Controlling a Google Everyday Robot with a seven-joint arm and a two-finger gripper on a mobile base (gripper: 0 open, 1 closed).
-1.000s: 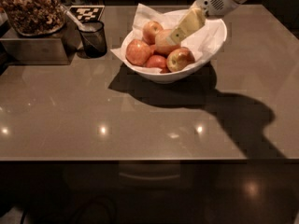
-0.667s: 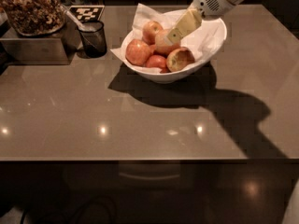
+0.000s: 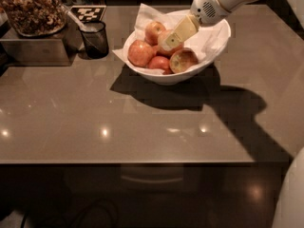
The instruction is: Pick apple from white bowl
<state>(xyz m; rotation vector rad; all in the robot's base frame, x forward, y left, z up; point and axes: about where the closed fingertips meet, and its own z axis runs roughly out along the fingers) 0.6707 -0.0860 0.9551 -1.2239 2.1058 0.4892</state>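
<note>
The white bowl (image 3: 216, 49), lined with a paper napkin, stands on the counter at the back centre and holds several apples. My gripper (image 3: 169, 42) reaches down from the upper right into the bowl, with its pale tip over the orange-pink apple (image 3: 164, 34) in the middle, which it partly hides. Around that apple lie another orange-red apple (image 3: 141, 52) at the left, one at the back (image 3: 154, 30), a small deep-red one (image 3: 159, 63) at the front, and one with a yellow-green patch (image 3: 183, 60) at the right.
A small dark mesh cup (image 3: 96, 38) stands left of the bowl. A metal container topped with a jar of nuts (image 3: 31, 8) is at the far left. A black-and-white marker tag (image 3: 88, 13) lies behind the cup. The counter's front edge (image 3: 142, 161) runs across the view.
My gripper has moved a little down and to the left, deeper into the bowl and over the middle apple. The apples and bowl have not moved.
</note>
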